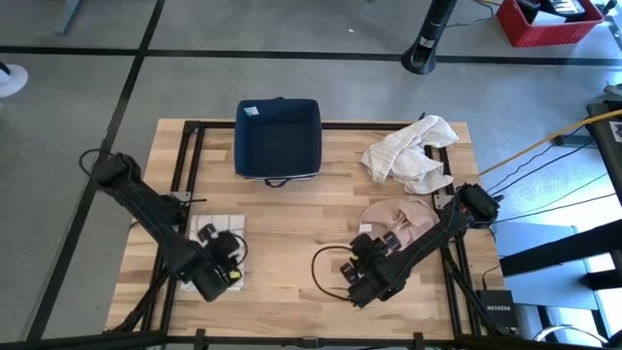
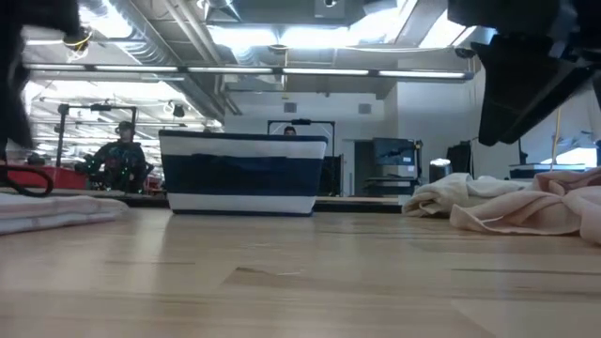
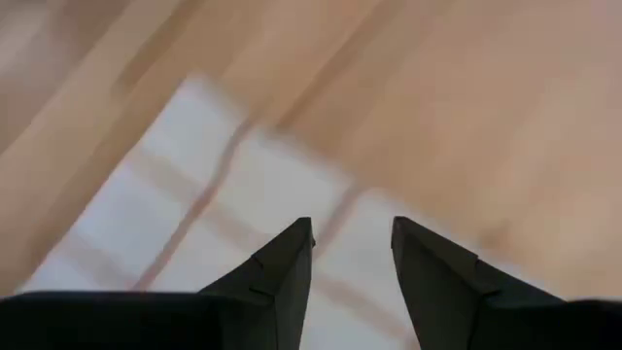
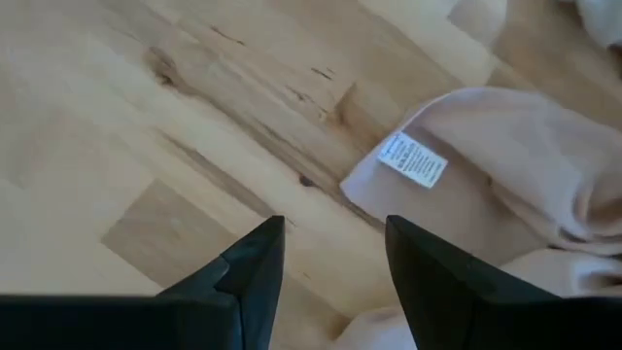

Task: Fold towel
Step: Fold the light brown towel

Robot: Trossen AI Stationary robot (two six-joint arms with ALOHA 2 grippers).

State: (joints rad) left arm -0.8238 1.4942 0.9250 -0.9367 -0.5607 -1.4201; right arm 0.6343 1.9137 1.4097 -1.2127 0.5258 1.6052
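Far left of the table (image 1: 292,214): left gripper (image 3: 352,238) hangs over a folded white towel (image 1: 216,236) w/ thin stripes lying near the table's left edge; its fingers (image 3: 287,262) stand a narrow gap apart w/ nothing between them, so that piece looks done though the left arm is still moving. Center back: a navy bin (image 1: 278,138) sits against the far edge, open side up, contents not visible. Right of center, near the front: right gripper (image 4: 330,243) hovers over bare wood, fingers (image 4: 255,262) apart at a moderate gap, holding nothing. The next piece, a beige towel (image 4: 505,185), lies crumpled just beside it, toward the right edge of the table; its white care label (image 4: 412,158) marks the corner nearest the fingertips, close but not touching. That corner sits ahead of the fingers and off to one side, so the right arm is clearly the nearer one and likely has to shift toward the label before closing. Long axis of the beige piece can't be told, too bunched. Far right back: a heap of cream cloth (image 1: 413,151), well apart from both grippers
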